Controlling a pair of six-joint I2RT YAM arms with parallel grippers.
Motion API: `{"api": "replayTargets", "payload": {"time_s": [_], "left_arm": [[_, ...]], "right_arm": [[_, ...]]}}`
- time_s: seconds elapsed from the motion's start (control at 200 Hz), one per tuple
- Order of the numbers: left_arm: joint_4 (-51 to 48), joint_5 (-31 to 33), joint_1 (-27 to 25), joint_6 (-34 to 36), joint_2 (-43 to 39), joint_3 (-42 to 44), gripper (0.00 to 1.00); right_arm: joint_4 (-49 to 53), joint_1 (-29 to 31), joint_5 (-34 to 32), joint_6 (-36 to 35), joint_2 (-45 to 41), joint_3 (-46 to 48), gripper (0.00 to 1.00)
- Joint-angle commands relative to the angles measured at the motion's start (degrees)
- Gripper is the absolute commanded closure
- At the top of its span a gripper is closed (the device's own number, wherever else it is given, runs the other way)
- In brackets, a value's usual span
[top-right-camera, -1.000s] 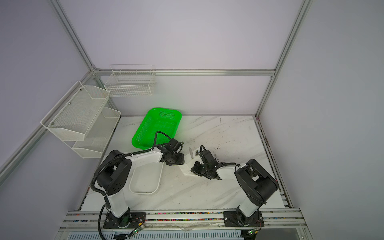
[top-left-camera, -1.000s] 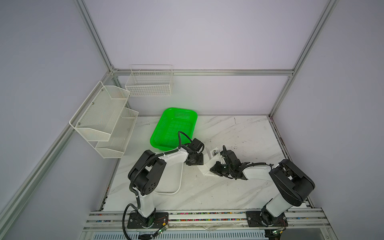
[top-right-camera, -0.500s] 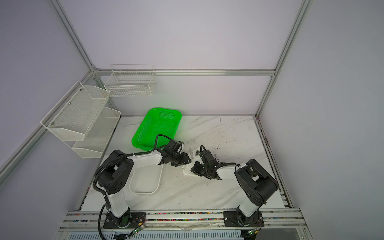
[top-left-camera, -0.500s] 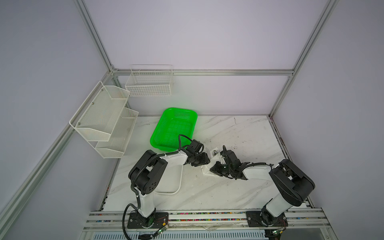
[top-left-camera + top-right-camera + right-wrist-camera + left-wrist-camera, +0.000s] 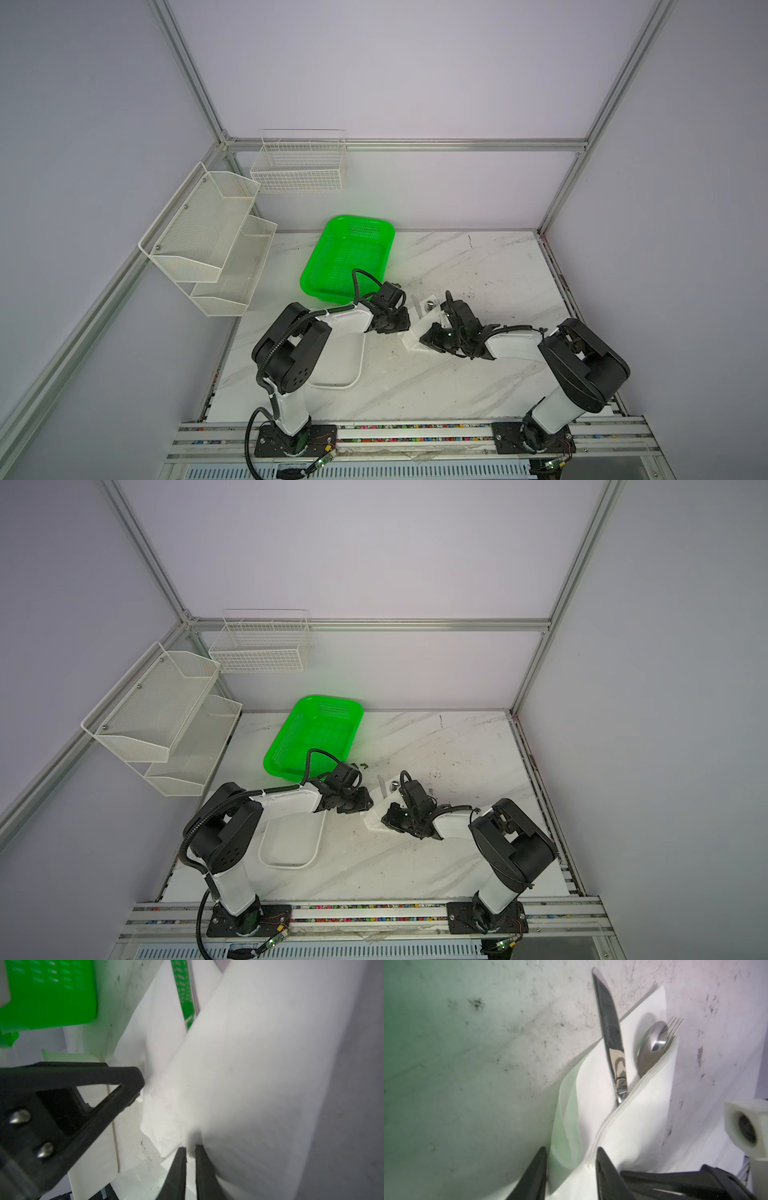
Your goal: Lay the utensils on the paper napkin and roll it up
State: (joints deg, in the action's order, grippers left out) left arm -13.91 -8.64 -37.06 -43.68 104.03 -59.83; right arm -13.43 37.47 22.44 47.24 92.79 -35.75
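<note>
Marble, hard and slick, makes up the table (image 5: 457, 386), so I judge that anything resting on it slides easily. The paper napkin (image 5: 643, 1115) lies near its middle, between my 2 arms, with 1 side folded up over the cutlery. It is thin, soft and layered, and I expect it to tear or spring open, so the place to hold it is the thick folded edge, never a single ply. My right gripper (image 5: 190, 1147) is clenched on 1 edge of it. My left gripper (image 5: 571, 1149) has its jaws on either side of a raised fold, and I cannot tell whether they pinch it. The knife (image 5: 610, 1028) juts past the paper, stiff, smooth and likely to slip out. The spoon (image 5: 652, 1043) bowl and the fork (image 5: 676, 1022) tines peek from the fold beside it.
</note>
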Motion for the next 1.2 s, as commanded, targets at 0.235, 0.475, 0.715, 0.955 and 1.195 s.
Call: {"api": "replayTargets", "payload": {"time_s": [0.235, 0.475, 0.715, 0.955, 1.195], "left_arm": [[6.58, -5.97, 1.02, -2.41, -2.70, 1.28, 0.61], [5.35, -3.71, 1.25, -0.81, -2.46, 0.69, 0.69], [-1.92, 0.59, 1.30, 3.62, -1.38, -1.31, 0.62], [-1.42, -1.85, 1.29, 5.01, -0.78, -0.99, 0.71], [-0.85, -2.42, 1.30, 4.57, -2.59, -0.63, 0.83]], "right_arm": [[4.95, 0.40, -2.13, -0.71, -0.69, 0.67, 0.84], [6.44, 0.41, -2.76, -1.11, -1.18, 0.11, 0.84], [6.14, 0.41, -2.53, -0.95, -1.30, 0.15, 0.84], [5.87, 0.41, -2.42, -0.79, -1.39, 0.15, 0.84], [5.96, 0.41, -2.41, -0.92, -1.65, 0.26, 0.84]]}}
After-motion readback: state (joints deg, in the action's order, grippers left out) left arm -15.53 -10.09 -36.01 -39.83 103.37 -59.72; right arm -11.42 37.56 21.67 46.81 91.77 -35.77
